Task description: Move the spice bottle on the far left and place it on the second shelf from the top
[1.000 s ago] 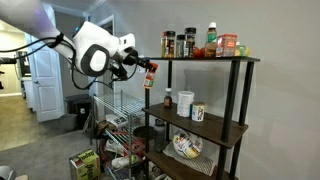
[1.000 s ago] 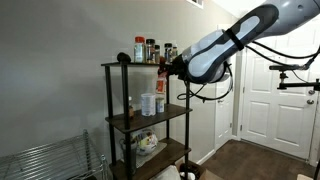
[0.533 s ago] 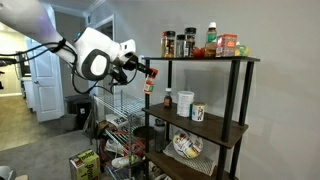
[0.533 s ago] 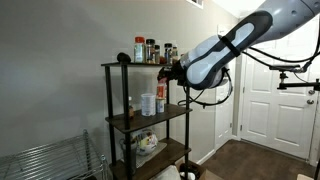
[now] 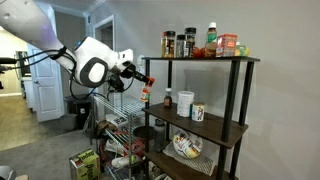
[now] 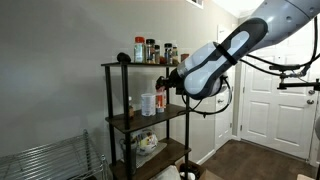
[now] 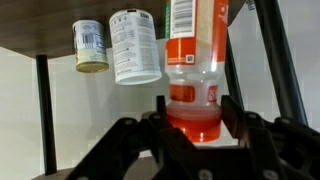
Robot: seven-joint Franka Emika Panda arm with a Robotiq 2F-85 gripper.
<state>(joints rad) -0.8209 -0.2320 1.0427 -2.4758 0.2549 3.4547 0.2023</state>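
My gripper [image 5: 141,80] is shut on the spice bottle [image 5: 145,96], a slim bottle with a red-orange cap and label. It hangs in the air just outside the black-framed shelving unit, between its top board and the second shelf [image 5: 205,124]. In an exterior view the gripper [image 6: 171,81] holds the bottle [image 6: 161,90] just off the unit's front post, above the second shelf [image 6: 150,117]. The wrist view stands upside down: the bottle [image 7: 194,70] sits between my fingers [image 7: 232,108], with the dark-brown shelf board [image 7: 40,12] at the top.
Several dark spice jars [image 5: 178,44] and a white-capped bottle [image 5: 211,38] stand on the top board. A white can [image 5: 186,101] and a small can [image 5: 198,113] stand on the second shelf; they also show in the wrist view [image 7: 134,46]. A chrome wire rack [image 5: 118,118] stands under my arm.
My arm has lowered the held bottle from the top board's height to a level between the top board and the second shelf, drawing slightly away from the unit.
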